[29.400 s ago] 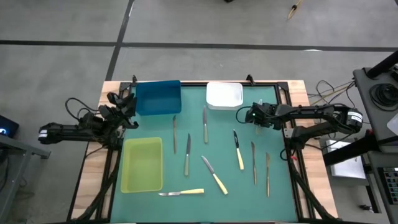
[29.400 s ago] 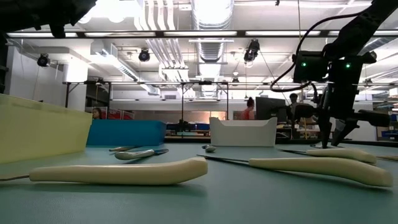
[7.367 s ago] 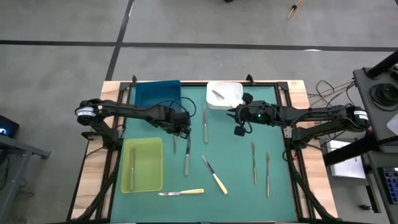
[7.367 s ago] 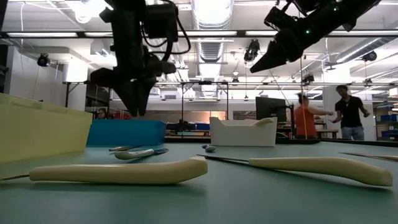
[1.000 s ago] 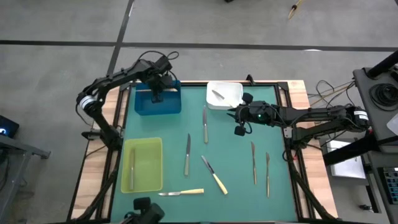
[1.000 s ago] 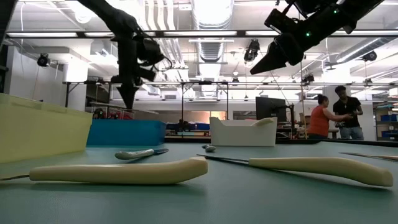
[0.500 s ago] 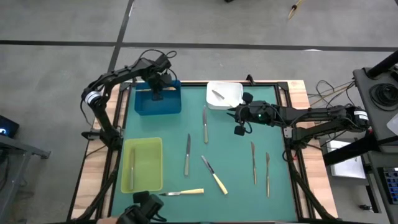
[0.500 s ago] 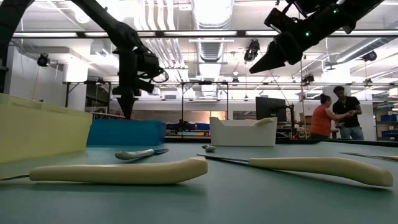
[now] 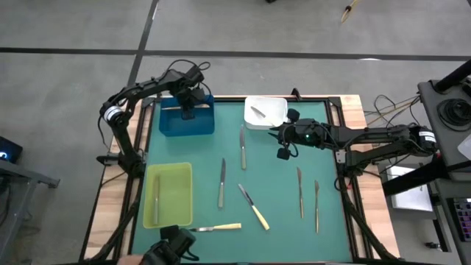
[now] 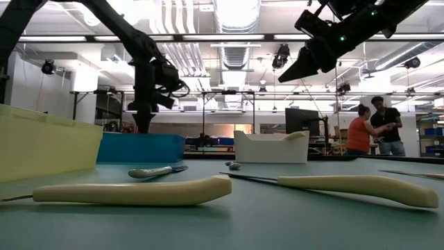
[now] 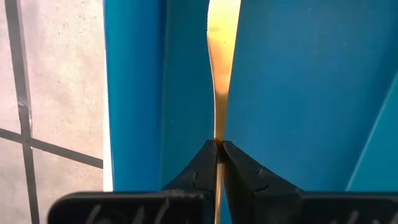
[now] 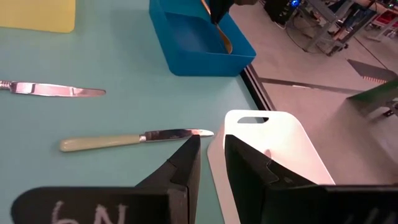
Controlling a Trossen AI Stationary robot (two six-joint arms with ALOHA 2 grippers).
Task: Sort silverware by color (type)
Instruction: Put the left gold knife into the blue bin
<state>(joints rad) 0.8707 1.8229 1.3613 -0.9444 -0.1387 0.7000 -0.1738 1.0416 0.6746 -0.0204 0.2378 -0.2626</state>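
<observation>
My left gripper (image 9: 186, 112) stands over the blue tray (image 9: 171, 121) at the table's far left, shut on a slim gold-coloured metal utensil (image 11: 219, 74) that is held level across the tray. My right gripper (image 9: 282, 153) hovers open above the table, just on the near side of the white tray (image 9: 274, 118), and holds nothing. One utensil (image 9: 257, 112) lies in the white tray and another (image 9: 156, 199) in the yellow-green tray (image 9: 176, 217). Grey knives (image 9: 221, 182) (image 9: 299, 191) and yellow-handled knives (image 9: 253, 206) (image 9: 215, 228) lie flat on the green mat. My left gripper pinches the metal utensil between its two fingertips (image 11: 205, 158), coming from above and pointing down. The utensil's shaft (image 11: 217, 127) runs crosswise to the fingers and sticks out on both sides of them over the blue tray. Whether it touches the tray floor I cannot tell.
Further grey utensils lie near the table's middle (image 9: 243, 146) and near its right edge (image 9: 316, 205). A dark object (image 9: 171, 250) pokes in at the table's near edge. People (image 10: 378, 125) stand in the room far behind the table.
My left gripper has come down a little toward the blue tray with the utensil still pinched. The dark object at the near edge has shifted slightly.
</observation>
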